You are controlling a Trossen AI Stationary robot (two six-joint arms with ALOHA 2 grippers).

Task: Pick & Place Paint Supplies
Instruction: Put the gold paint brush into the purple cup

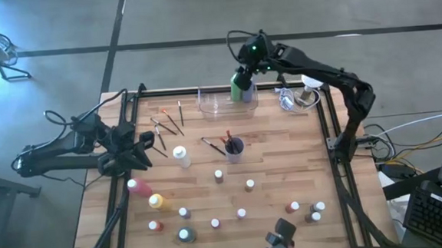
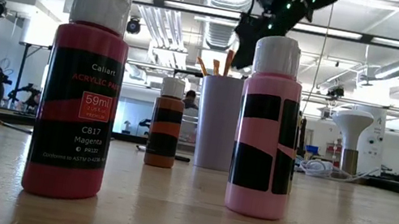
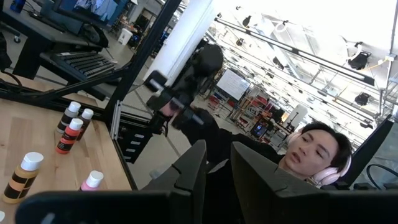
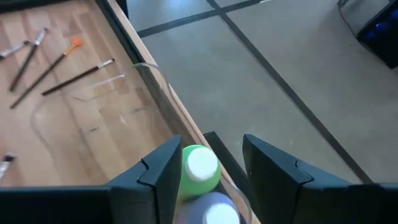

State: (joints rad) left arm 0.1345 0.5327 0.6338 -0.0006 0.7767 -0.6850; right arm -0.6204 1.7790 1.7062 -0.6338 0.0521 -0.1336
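Clear bin [image 1: 218,102]: at the table's far edge, near the middle.
Two bottles [image 4: 200,170]: upright in the bin's right end, side by side.
Right gripper [image 1: 243,78]: directly above those bottles.
Loose paintbrushes [image 1: 167,123]: flat on the table, left of the bin.
Brush cup [image 1: 234,148]: mid-table, brushes standing in it.
Small bottles [image 1: 241,213]: scattered over the near half.
Left gripper [image 1: 141,140]: left side, beside the loose paintbrushes.

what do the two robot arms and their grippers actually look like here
Both arms are dark, near-black, jointed segments with thin black cables looping alongside. The right arm shows a small green light near its wrist. The left arm ends in a bulky black wrist block. Each gripper has two flat, angular black fingers: the left gripper and the right gripper look matte, with no markings visible.
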